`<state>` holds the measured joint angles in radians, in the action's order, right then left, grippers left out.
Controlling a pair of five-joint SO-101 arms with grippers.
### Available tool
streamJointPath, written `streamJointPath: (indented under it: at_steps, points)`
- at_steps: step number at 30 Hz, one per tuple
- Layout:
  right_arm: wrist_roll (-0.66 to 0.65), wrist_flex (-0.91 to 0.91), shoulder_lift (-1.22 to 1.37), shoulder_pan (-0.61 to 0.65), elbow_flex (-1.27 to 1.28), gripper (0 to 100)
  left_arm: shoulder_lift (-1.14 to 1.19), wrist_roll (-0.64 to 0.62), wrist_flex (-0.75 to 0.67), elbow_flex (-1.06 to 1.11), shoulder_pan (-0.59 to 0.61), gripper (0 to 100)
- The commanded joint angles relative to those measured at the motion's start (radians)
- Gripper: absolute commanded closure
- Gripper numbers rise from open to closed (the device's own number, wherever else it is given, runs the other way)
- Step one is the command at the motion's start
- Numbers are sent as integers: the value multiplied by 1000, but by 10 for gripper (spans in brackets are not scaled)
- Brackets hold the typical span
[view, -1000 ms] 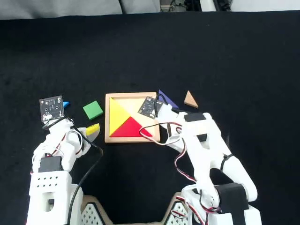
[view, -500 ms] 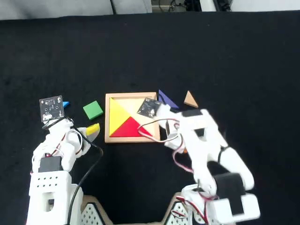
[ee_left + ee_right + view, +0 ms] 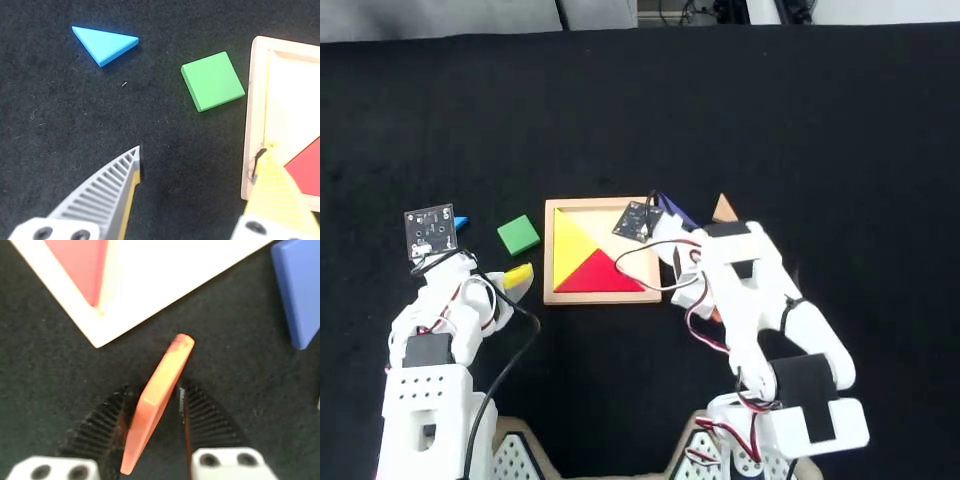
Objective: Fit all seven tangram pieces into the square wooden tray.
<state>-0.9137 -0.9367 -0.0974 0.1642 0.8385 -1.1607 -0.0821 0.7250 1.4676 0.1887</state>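
Observation:
The square wooden tray (image 3: 549,250) holds a yellow triangle (image 3: 570,245) and a red triangle (image 3: 598,272). My right gripper (image 3: 152,390) is part open around an orange piece (image 3: 156,400) standing on edge, just off the tray's near right corner (image 3: 100,327). A sliver of the orange piece (image 3: 716,316) shows beside the right arm. A blue-purple piece (image 3: 676,212) and a tan triangle (image 3: 725,210) lie right of the tray. A green square (image 3: 212,80) and a light blue triangle (image 3: 105,44) lie left of it. My left gripper (image 3: 200,155) hangs open beside the tray's left edge, holding nothing.
Black cloth covers the table, with wide free room beyond the tray and to the far right. The right arm's body (image 3: 750,290) covers the ground near the tray's right side. The tray's bare wood (image 3: 292,115) takes up its far right half.
The right arm has closed its gripper a little by the tray's corner, and the orange piece now peeks out beside it. The left arm has not moved.

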Motion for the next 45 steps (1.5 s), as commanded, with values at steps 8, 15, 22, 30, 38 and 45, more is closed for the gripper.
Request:
streamJointPath:
  at_steps: [8,15,22,30,38,45]
  points:
    - [-3,-118,21,9,-134,885,-11,6,-17,-4,-8,647]
    - [-6,-121,21,-101,-165,887,-11,6,-18,-4,-8,647]
    - [-8,-123,21,-107,-159,890,-11,6,-18,-4,-8,647]
    - [-5,-123,19,-107,-166,890,-11,6,-18,-4,-8,647]
    - [-2,-184,-84,-107,-171,986,-11,6,-18,-4,-8,647]
    - [5,-178,-171,-86,-124,988,-11,6,-18,-4,-8,647]
